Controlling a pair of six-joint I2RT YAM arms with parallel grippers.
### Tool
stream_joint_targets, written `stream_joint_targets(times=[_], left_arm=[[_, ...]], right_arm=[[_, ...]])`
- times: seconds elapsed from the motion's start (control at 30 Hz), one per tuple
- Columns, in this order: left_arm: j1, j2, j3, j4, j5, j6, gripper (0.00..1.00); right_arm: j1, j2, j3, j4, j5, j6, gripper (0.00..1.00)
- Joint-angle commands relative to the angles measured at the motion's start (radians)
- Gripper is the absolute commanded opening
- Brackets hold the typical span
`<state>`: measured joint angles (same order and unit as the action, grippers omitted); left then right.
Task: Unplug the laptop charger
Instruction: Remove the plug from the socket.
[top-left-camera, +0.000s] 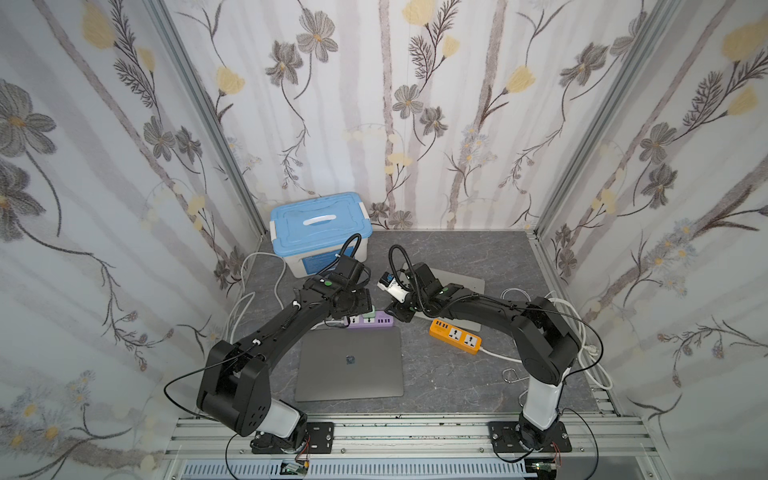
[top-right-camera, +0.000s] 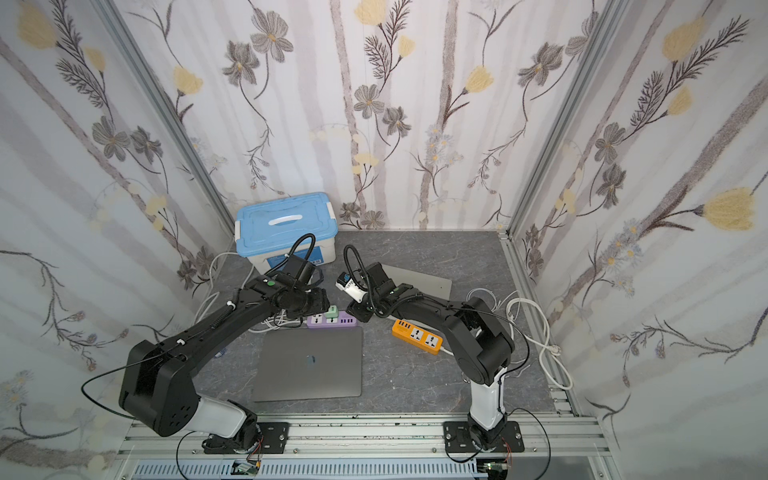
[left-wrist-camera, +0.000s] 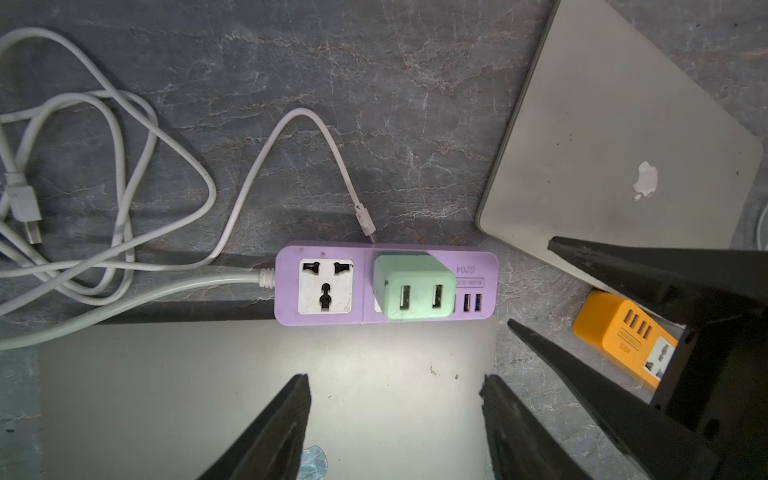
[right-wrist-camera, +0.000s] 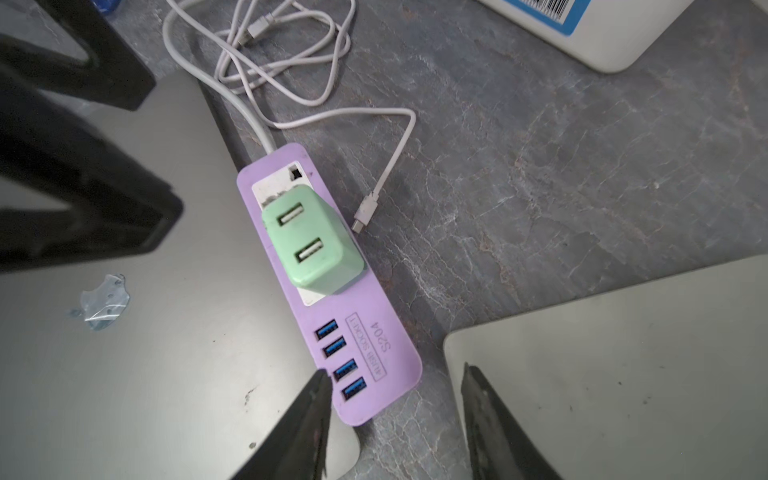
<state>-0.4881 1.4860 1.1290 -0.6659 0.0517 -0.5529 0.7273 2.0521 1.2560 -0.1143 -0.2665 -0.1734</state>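
Left hand (left-wrist-camera: 395, 377), right hand (right-wrist-camera: 395, 369) agape, empty, near green charger (left-wrist-camera: 413, 286), purple strip (left-wrist-camera: 286, 286), laptop (left-wrist-camera: 187, 386).

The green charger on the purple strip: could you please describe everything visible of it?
The green charger is a rounded, plastic-looking mint block with two empty USB ports on top. It stands upright, plugged into the purple power strip beside a free socket. No cable is attached; a loose white connector lies nearby. The left pincer and right pincer are open, clear of it.
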Motion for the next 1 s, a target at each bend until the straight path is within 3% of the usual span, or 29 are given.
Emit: stream_joint_targets(times=[0.0, 0.67, 0.97], left_arm=[[-0.018, 0.032, -0.003, 0.047, -0.042, -0.037, 0.69], [-0.055, 0.177, 0.013, 0.124, -0.127, -0.074, 0.67], [-0.056, 0.208, 0.041, 0.117, -0.141, -0.068, 0.58]], right_arm=[[0.005, 0.022, 0.0, -0.009, 0.05, 0.049, 0.52], [0.003, 0.1, 0.003, -0.03, 0.066, 0.123, 0.53], [-0.002, 0.09, -0.006, -0.025, 0.055, 0.123, 0.53]])
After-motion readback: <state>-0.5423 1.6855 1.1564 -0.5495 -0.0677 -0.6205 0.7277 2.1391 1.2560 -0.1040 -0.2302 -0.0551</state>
